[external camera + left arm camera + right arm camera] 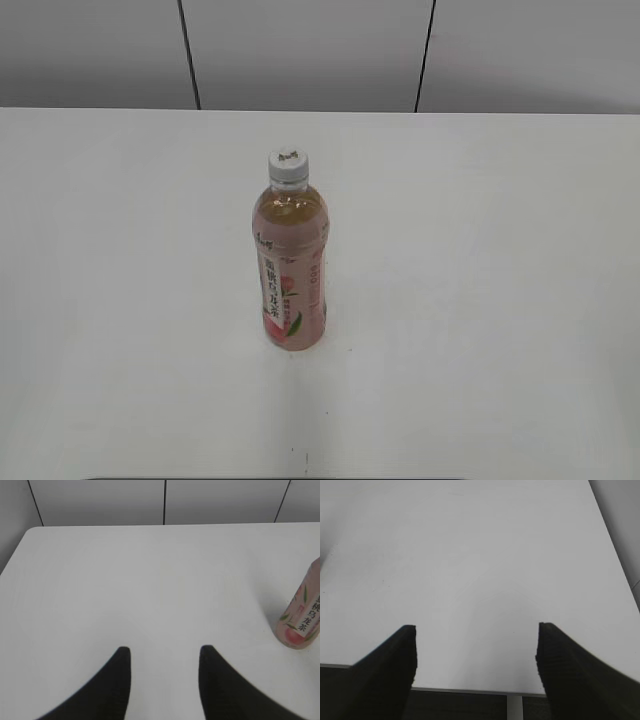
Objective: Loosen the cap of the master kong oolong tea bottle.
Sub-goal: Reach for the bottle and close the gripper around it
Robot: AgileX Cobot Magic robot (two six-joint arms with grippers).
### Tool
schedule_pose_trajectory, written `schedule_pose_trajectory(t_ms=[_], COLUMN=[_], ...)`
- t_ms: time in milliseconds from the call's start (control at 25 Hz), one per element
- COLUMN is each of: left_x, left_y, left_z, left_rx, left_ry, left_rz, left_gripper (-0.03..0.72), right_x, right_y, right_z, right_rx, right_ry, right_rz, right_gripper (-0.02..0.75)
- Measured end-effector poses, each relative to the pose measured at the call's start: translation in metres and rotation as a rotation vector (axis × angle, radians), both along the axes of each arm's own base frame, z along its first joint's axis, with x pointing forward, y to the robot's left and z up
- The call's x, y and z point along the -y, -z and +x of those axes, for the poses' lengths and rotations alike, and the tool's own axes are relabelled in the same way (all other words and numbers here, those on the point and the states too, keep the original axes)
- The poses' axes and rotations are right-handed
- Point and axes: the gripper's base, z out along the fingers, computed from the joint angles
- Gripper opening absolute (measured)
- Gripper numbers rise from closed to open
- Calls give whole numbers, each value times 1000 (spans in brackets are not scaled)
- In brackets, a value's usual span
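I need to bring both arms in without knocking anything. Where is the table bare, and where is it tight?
The table is bare left and right of the master kong oolong tea bottle, out to both edges, and behind it toward the wall. Only the centre is occupied: the bottle stands upright there, cap on. Both hands, left and right, are open.

Clear glossy plastic master kong oolong tea bottle [291,262], ribbed white plastic cap [286,165], smooth matt white table [480,300]

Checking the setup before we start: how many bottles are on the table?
1. The master kong oolong tea bottle stands upright near the middle of the white table, its white cap on. The left wrist view shows its lower part at the right edge. No others visible.
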Motion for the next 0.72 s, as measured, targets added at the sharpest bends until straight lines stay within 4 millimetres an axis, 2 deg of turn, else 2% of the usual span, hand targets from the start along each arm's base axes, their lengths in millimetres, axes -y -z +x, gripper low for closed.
schedule_pose_trajectory(t_ms=[720], left_x=[0], left_y=[0], left_z=[0], left_rx=[0], left_ry=[0], left_rz=[0], left_gripper=[279], right_x=[0], right_y=[0], right_z=[0], right_rx=[0], right_ry=[0], right_rz=[0], right_gripper=[564])
